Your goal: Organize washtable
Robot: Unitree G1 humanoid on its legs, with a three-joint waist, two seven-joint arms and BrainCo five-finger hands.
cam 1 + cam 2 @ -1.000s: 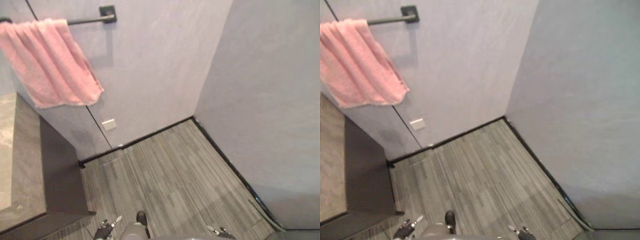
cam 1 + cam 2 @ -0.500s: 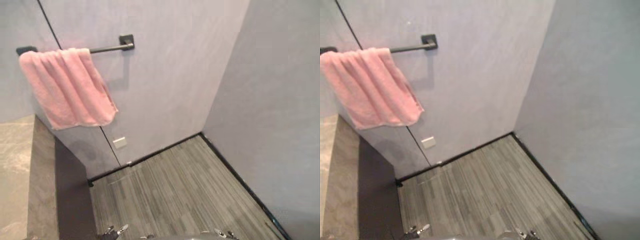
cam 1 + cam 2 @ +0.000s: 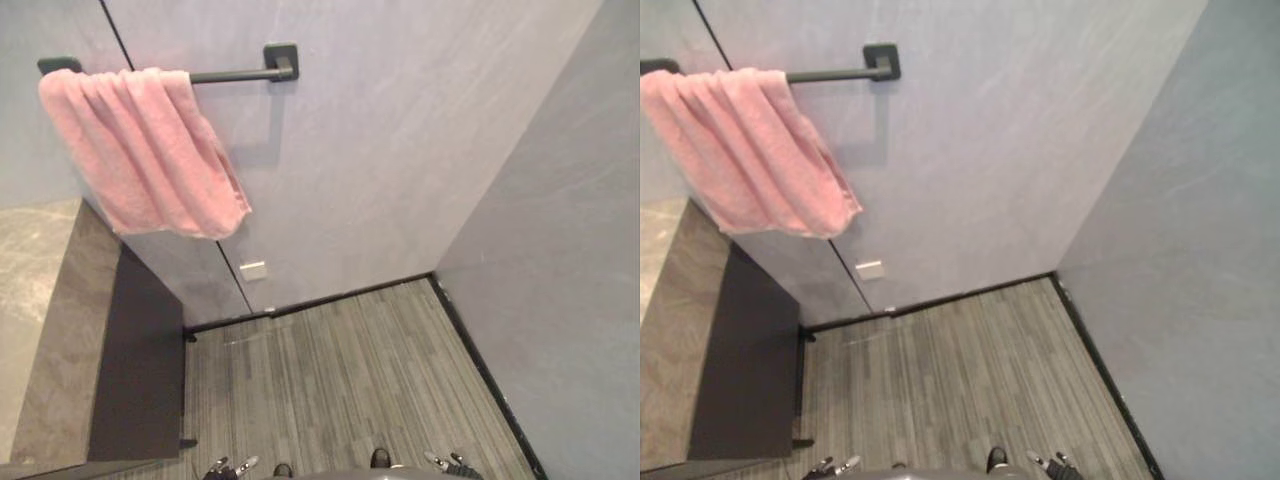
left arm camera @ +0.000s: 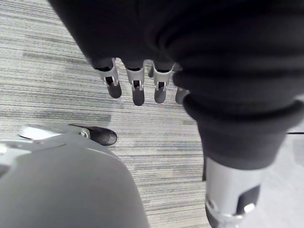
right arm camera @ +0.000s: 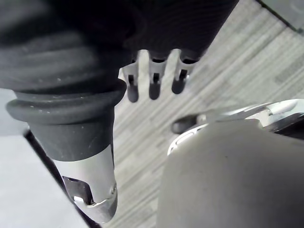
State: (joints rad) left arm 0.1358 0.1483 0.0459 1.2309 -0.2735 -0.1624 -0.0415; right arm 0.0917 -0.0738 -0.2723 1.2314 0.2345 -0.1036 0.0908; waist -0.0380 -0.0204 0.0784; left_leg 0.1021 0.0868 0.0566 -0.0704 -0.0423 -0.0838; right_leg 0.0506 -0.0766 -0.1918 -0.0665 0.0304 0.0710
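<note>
With the counter point(image 3: 40, 330) not yet reached, the left hand point(image 4: 136, 84) and right hand point(image 5: 153, 78) are held low, fingers released and empty; a turn toward it is judged due.

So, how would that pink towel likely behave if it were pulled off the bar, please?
The towel hangs in soft folds, so it is probably floppy and light. It merely drapes over the bar, so it should slide off easily.

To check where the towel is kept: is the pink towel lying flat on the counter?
No, the pink towel hangs draped over the dark rail on the wall, not flat on the counter.
</note>
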